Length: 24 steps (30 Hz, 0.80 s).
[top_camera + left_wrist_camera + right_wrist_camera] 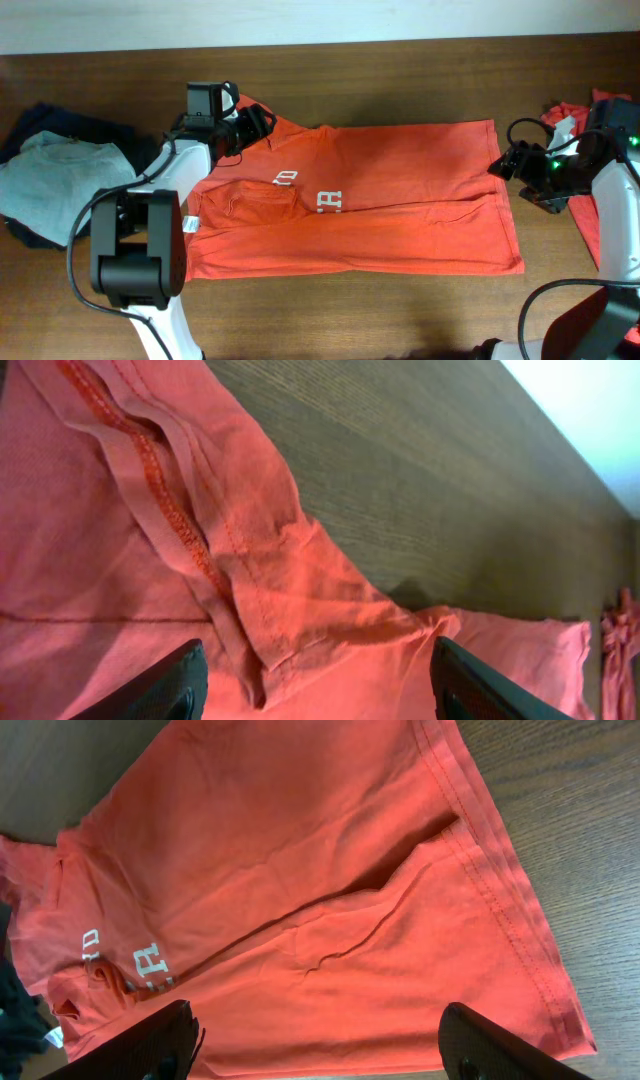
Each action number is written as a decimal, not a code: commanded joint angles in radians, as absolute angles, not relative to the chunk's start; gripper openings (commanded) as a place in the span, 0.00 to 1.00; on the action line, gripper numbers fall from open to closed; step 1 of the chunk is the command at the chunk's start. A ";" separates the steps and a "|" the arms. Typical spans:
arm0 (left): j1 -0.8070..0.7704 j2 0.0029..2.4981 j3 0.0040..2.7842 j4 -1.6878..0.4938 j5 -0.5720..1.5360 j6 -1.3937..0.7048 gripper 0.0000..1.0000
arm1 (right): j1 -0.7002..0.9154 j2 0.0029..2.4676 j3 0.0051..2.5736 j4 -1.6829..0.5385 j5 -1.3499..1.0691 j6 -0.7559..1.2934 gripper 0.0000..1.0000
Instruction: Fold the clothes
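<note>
Prob. robot lab: wood table [400, 90], left arm [140, 250] & right arm [618, 215] mounted, garment pile [50, 185] at edge.

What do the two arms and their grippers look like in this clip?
Left arm and right arm: white links, bulky black joint housings, black cables looping alongside. Left gripper and right gripper are black; green lights glow by the right wrist.
</note>
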<state>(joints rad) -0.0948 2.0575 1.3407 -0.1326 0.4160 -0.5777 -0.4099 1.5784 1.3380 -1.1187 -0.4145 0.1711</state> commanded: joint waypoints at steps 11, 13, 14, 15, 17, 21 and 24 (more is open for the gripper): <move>-0.104 2.134 1.372 -0.128 0.404 -0.625 0.71 | -0.413 1.566 1.351 -1.131 -0.403 0.145 0.82; -0.104 2.134 1.372 -0.135 0.403 -0.624 0.70 | -0.413 1.566 1.351 -1.130 -0.403 0.145 0.82; -0.104 2.135 1.372 -0.135 0.403 -0.615 0.70 | -0.413 1.566 1.351 -1.130 -0.403 0.145 0.82; -0.105 2.135 1.372 -0.135 0.396 -0.613 0.70 | -0.413 1.566 1.351 -1.130 -0.403 0.145 0.82; -0.105 2.141 1.372 -0.131 0.396 -0.613 0.70 | -0.413 1.566 1.351 -1.131 -0.390 0.146 0.82; -0.126 2.176 1.372 -0.123 0.390 -0.613 0.70 | -0.413 1.566 1.351 -1.133 -0.381 0.145 0.82; -0.141 2.189 1.372 -0.120 0.392 -0.613 0.70 | -0.413 1.566 1.351 -1.135 -0.381 0.145 0.82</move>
<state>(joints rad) -0.1181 2.1414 1.3563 -0.1184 0.4030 -0.6178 -0.4099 1.5784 1.3380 -1.1305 -0.3935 0.1535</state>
